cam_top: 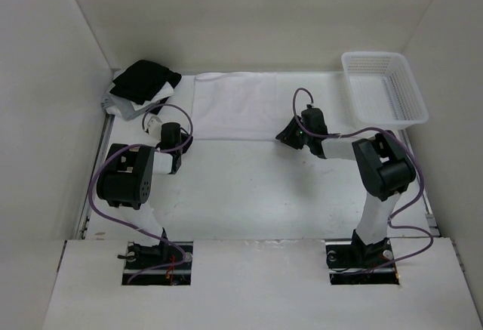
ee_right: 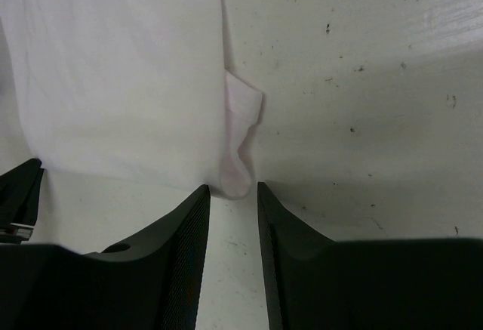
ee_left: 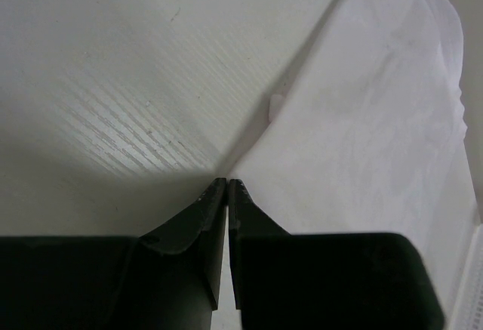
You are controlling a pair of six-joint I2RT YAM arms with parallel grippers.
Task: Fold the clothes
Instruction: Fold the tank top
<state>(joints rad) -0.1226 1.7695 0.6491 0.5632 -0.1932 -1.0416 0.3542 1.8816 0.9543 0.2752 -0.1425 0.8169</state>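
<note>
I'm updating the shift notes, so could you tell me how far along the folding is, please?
Done: the tank top lies flat, already folded over. In hand: the left tool is closed at its near left corner, grip on cloth unclear; the right tool stands open at the near right corner. Left: the remaining folds.

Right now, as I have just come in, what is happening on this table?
The robot is working on a thin white sleeveless tank top lying flat on the far side of the white table. The left gripper is closed at its near left corner; the right gripper is open, jaws either side of the near right corner. Nothing is lifted yet.
</note>
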